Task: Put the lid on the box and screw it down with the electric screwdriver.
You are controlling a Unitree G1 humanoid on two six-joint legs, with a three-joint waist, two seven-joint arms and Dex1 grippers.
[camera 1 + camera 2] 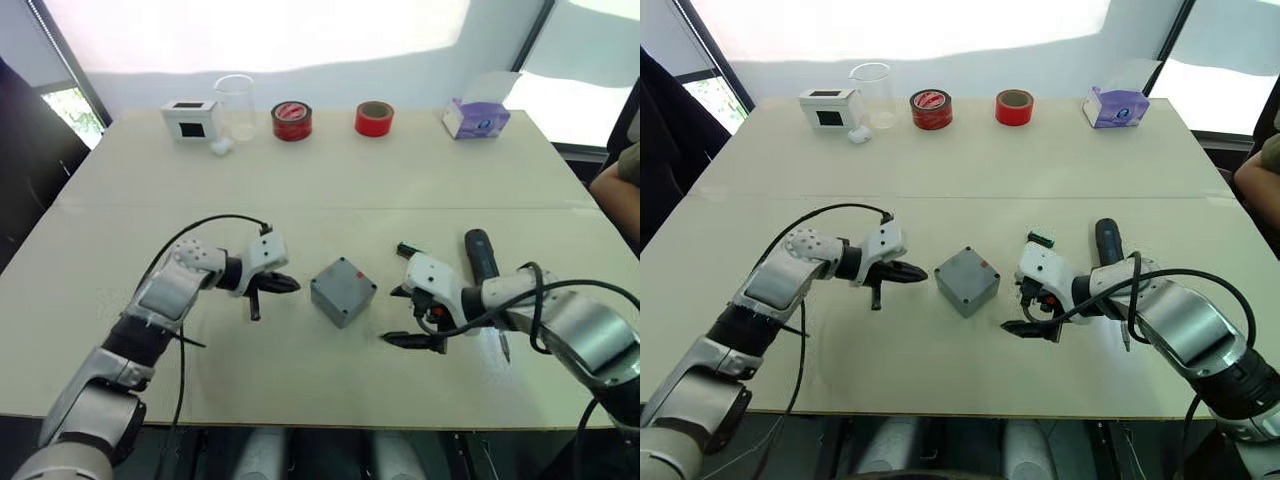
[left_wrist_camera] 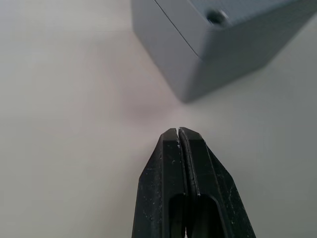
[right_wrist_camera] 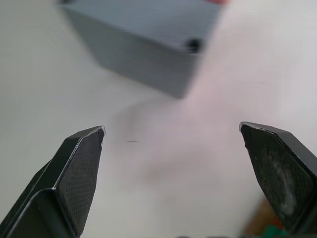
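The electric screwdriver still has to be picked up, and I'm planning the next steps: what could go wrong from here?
1. The electric screwdriver lies beyond the right gripper, partly behind that arm; reaching for it could roll it away.
2. The box, with the lid seemingly already on, stands loose between both grippers; a sweep might shift or turn it.
3. The left gripper is shut beside the box, so nothing steadies it for screwing.

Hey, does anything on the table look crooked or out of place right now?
Nothing is spilled or damaged. The grey box sits turned corner-on to the table edge, lid already on it. The screwdriver lies flat behind the right end effector.
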